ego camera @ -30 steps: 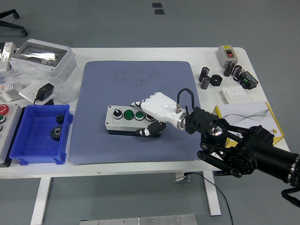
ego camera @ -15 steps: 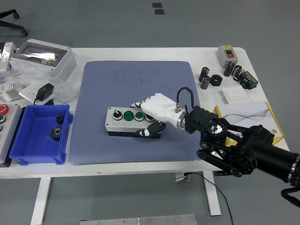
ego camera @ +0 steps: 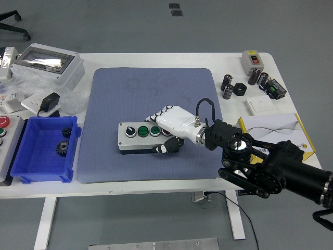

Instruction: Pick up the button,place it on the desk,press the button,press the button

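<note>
Button box [ego camera: 136, 136] on blue mat [ego camera: 125, 94], white table [ego camera: 250, 172].

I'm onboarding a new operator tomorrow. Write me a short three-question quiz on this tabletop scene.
1. True or false: the button box lies on the blue-grey mat.
2. Which hand grips the button box? A) left B) right C) a person's
3. Fill in: the blue bin left of the mat holds black ____.

Key
1. True.
2. B; its fingers wrap the box's right end.
3. Gears.
</note>
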